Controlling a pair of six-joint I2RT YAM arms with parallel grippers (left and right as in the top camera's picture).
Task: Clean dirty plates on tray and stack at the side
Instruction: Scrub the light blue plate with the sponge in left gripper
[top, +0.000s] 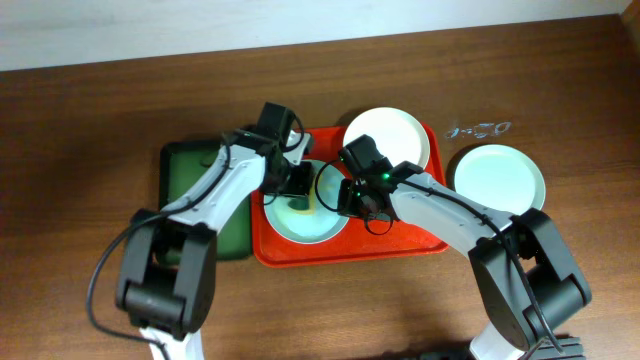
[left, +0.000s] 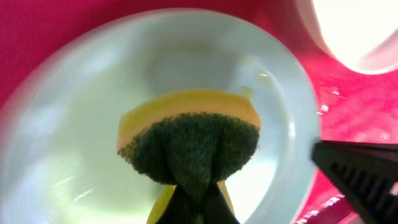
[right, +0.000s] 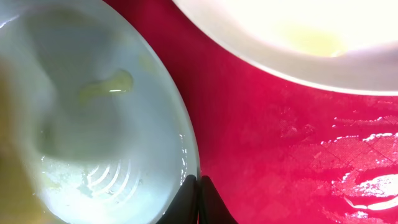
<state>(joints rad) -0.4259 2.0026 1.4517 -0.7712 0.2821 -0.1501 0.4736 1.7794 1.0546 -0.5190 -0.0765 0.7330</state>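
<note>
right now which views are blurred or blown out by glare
Overhead: sharp, evenly lit. Left wrist: mint plate rim smeared with blur, cream plate blown out white. Right wrist: cream plate overexposed too, wet glints on the tray, left edge soft.

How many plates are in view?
3. A mint plate on the red tray under the sponge; a white plate at the tray's back-right corner; a second mint plate on the table beside it.

Looks like a robot lab laid out with dishwashing gear, though hard to be sure from so tight a view: plain wood-grain table (top: 80, 120), two robot arms (top: 450, 212), red-orange tray (top: 380, 245) beneath the jaws, dark green tray (top: 185, 170) left of them, sponge (left: 189, 146) and smeared plate (right: 93, 124) at the jaws.
</note>
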